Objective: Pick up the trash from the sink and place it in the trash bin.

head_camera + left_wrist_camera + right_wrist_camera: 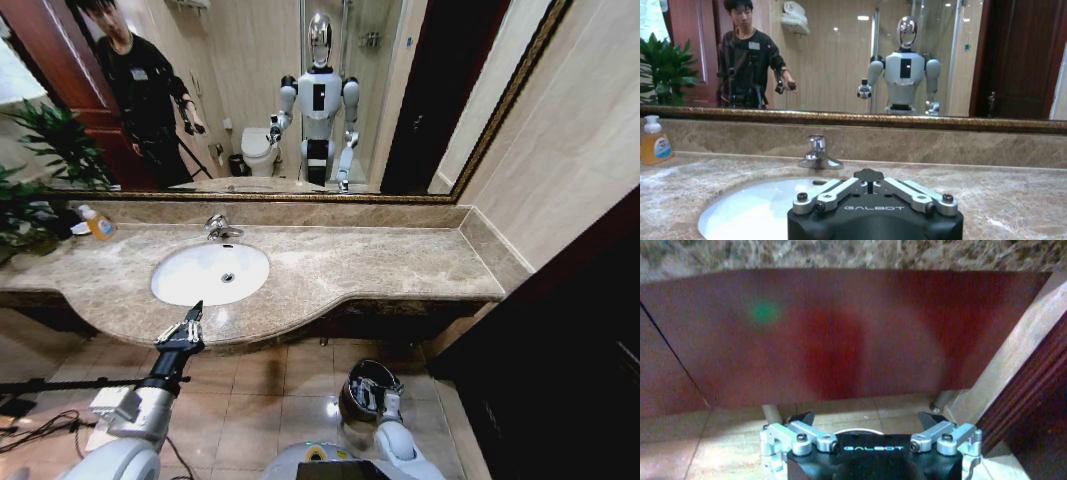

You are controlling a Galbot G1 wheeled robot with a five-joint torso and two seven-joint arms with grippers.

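Orange soap bottle [98, 224] on countertop [380, 265], potted plant [40, 160], gold-framed mirror [400, 90]

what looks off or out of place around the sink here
Nothing stands out. The sink basin looks bare and dry, the soap bottle stands upright by the mirror, and the left end effector hovers at the counter's front edge, fingers together.

Black gripper [870, 176], silver links, GALBOT lettering

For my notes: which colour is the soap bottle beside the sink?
Orange with a white pump, clearest in the left wrist view.
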